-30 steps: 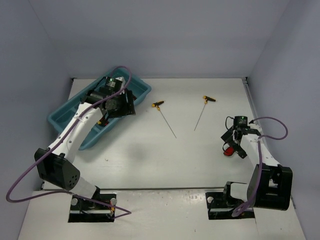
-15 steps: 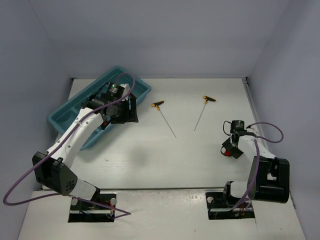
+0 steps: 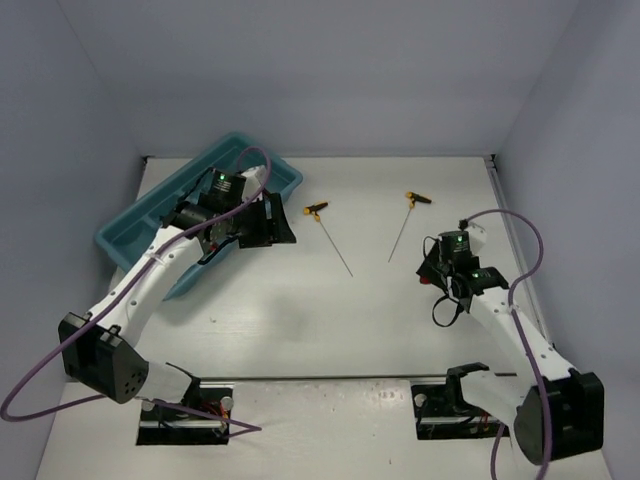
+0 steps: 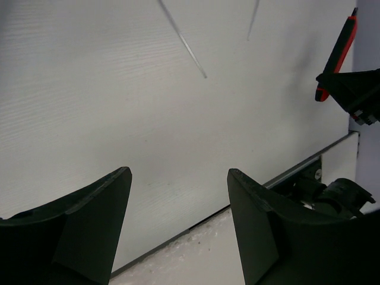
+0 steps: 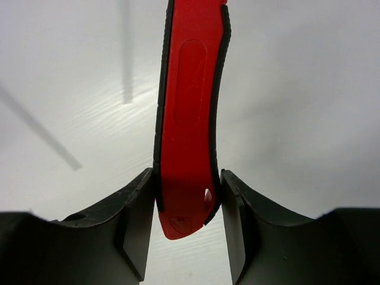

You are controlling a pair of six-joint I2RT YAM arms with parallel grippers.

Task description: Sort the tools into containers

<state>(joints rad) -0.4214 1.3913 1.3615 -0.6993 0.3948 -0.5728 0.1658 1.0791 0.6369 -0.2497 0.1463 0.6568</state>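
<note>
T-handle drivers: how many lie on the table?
2 T-handle drivers: one just right of the teal tray, the other further right. More may hide inside the tray.

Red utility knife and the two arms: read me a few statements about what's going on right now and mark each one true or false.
1. The right tool is shut on the red utility knife. True.
2. The left tool grips a T-handle driver. False: its jaws stand open with nothing between them.
3. Both T-handle drivers lie inside the teal tray. False: they lie on the table, to the right of the tray.
4. The teal tray sits on the left side of the table. True.
</note>
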